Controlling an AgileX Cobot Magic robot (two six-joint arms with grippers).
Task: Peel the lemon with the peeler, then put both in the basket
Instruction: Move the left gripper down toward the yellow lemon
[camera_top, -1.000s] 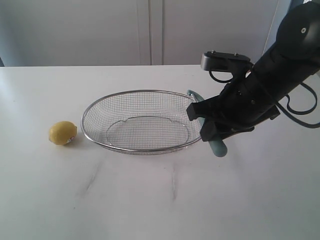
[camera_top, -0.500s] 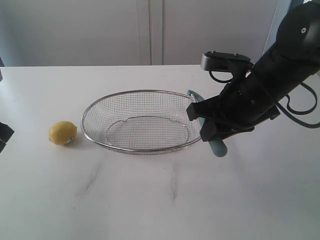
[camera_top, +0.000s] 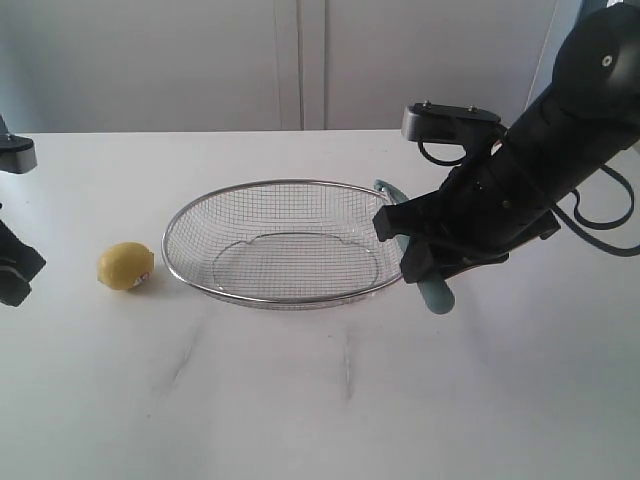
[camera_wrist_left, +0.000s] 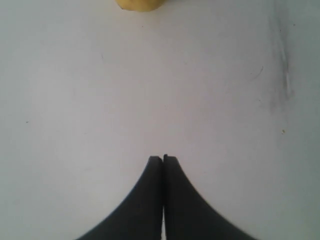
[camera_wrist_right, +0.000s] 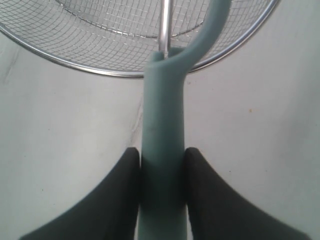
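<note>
My right pincer (camera_wrist_right: 162, 152) is clamped on the peeler (camera_wrist_right: 162, 125). A finger presses each flank of the pale teal handle, which runs straight out ahead between them, its long axis in line with my reach. The curved head lies beyond my fingertips at the rim of the basket (camera_wrist_right: 100, 70), and I cannot tell whether it touches the wire or only crosses above it.

My left pincer (camera_wrist_left: 163, 159) is clenched on nothing, its tips pressed together over the bare table (camera_top: 350, 400). The lemon (camera_top: 126, 266) sits on the table straight ahead of this pincer and well apart from it. It is just beside the basket's outer wall, on the side away from my right pincer. My left pincer is clearly the nearer one, since the whole basket lies between the lemon and my right. I judge the coming move to be a forward reach with the left, which must part its fingers first.

The left wrist view cuts the lemon down to a yellow sliver, so I cannot read how it lies from there. The peeler's blade is cropped in my right wrist view and small in the exterior view. My left arm barely enters the exterior view's edge
</note>
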